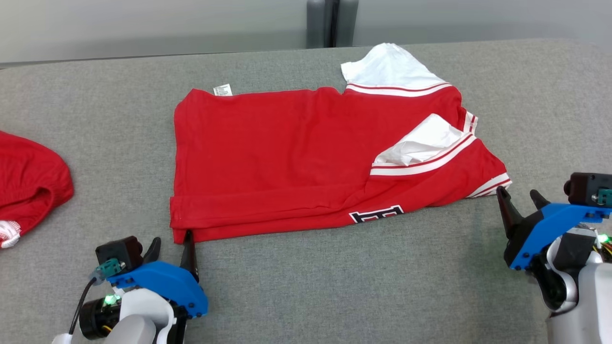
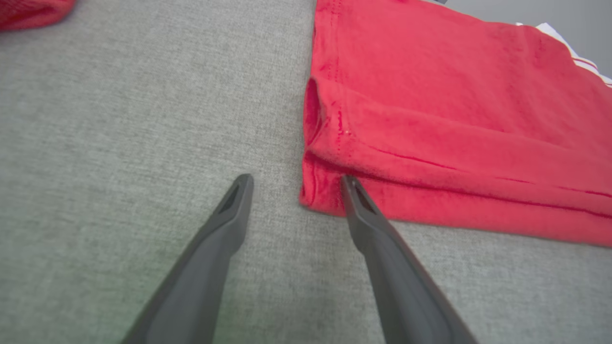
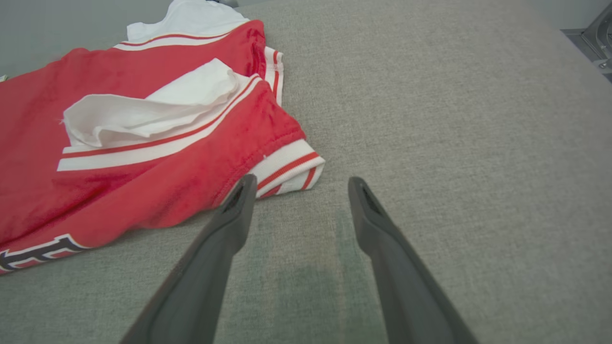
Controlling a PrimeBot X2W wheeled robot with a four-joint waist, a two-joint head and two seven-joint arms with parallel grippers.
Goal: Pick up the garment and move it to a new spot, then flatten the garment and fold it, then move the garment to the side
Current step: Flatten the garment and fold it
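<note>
The red shirt is lying flat in the middle of the gray table; I am judging that one lengthwise fold is done, while further folding and moving it aside are waiting. Its long axis is running across the table, hem pointing to the table's left end. My left gripper and right gripper are hanging over the table's near side, spread wide, grasping nothing.
</note>
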